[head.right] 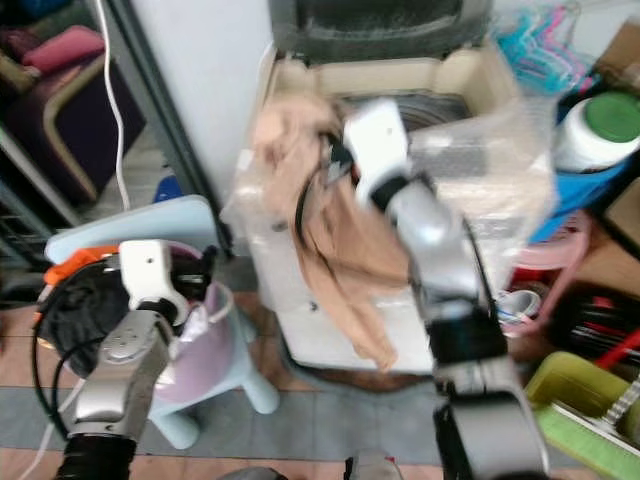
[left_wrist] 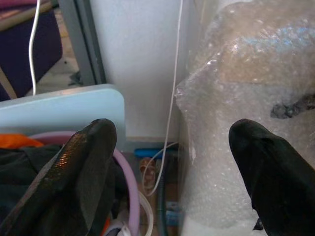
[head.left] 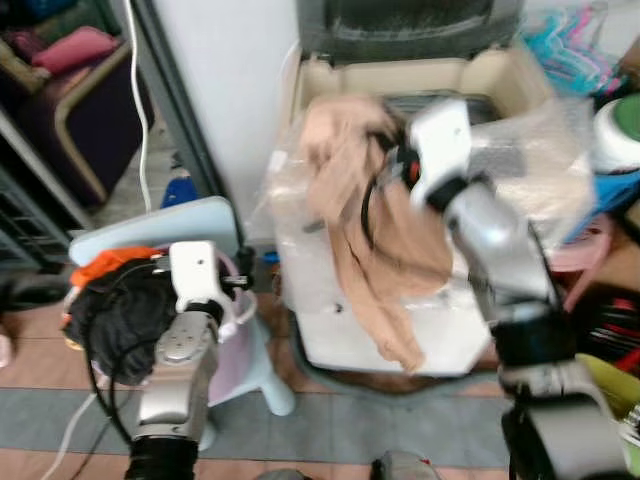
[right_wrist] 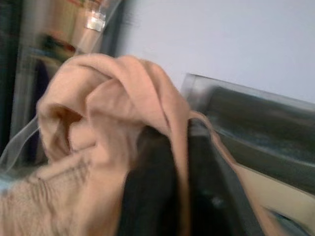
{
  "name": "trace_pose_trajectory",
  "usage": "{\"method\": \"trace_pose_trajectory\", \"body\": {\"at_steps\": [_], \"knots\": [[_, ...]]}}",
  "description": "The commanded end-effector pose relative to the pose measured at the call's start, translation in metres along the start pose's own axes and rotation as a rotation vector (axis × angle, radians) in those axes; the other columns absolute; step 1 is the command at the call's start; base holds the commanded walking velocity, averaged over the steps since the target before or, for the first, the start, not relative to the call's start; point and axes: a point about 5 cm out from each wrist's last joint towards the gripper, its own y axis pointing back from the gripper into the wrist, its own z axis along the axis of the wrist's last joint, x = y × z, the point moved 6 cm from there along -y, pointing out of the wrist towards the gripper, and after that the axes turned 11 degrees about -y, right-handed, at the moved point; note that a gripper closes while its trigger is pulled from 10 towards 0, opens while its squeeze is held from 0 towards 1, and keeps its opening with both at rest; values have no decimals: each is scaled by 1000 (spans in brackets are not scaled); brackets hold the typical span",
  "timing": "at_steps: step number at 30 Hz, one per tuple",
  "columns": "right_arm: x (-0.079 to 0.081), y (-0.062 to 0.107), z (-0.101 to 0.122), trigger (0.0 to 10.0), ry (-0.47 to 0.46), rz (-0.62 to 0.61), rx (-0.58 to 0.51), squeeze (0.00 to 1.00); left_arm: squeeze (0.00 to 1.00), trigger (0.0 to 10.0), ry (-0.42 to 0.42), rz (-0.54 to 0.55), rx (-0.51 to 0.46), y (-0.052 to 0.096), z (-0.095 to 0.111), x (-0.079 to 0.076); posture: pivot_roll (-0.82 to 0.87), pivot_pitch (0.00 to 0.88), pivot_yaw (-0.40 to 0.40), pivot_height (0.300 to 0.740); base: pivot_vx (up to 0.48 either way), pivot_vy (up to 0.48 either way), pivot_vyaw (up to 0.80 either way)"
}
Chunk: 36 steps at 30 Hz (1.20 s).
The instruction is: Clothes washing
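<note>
the right gripper (head.left: 392, 160) is raised over the front of the white top-loading washing machine wrapped in clear bubble plastic (head.left: 440, 330), its black fingers closed on a long peach-tan knitted garment (head.left: 345, 190). the cloth is bunched over the fingers in the right wrist view (right_wrist: 123, 128) and hangs down the machine's front face, its lower end trailing near the bottom edge. the machine's dark lid (head.left: 410, 25) stands open behind, with the cream-coloured top rim (head.left: 400, 75) below it.

the left gripper (left_wrist: 172, 162) hangs low with its two black fingers (left_wrist: 83, 162) spread wide and holding nothing, between the machine's bubble-wrapped side (left_wrist: 246, 98) and a pale pink round laundry basket (head.left: 240, 330). the basket sits on a light blue plastic child's chair (head.left: 170, 225) and holds dark black clothing (head.left: 115, 320) with an orange piece (head.left: 115, 262) on top.

the floor is reddish-brown tile (head.left: 40, 340) with a grey strip across the foreground. a white wall panel (head.left: 225, 90) stands behind the chair, with a thin white cable (head.left: 142, 100) running down beside it. to the right of the machine stands a white jug with a green cap (head.right: 600, 125), and a cluster of turquoise and pink hangers (head.right: 550, 45).
</note>
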Motion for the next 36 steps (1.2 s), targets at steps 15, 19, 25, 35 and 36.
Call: {"method": "trace_pose_trajectory", "body": {"at_steps": [15,19,25,35,36], "knots": [[-138,11,121,10000,285,-592,-340,0,0,10000,1,88,20,11,-10,22,-103,0,107,740,0,0,0],[-114,7,21,10000,133,-508,-79,0,0,10000,-12,87,15,11,-7,22,-87,0,112,740,0,0,0],[-75,14,-29,10000,51,-401,11,0,0,10000,-27,78,-14,13,-2,25,-85,0,118,740,90,0,0],[-13,17,-77,10000,-13,-94,233,0,0,10000,-28,53,-12,6,5,21,-86,0,129,740,177,0,0],[-12,18,-82,10000,-28,-87,258,0,0,10000,-27,48,-11,6,5,19,-86,0,129,740,0,0,0]]}}
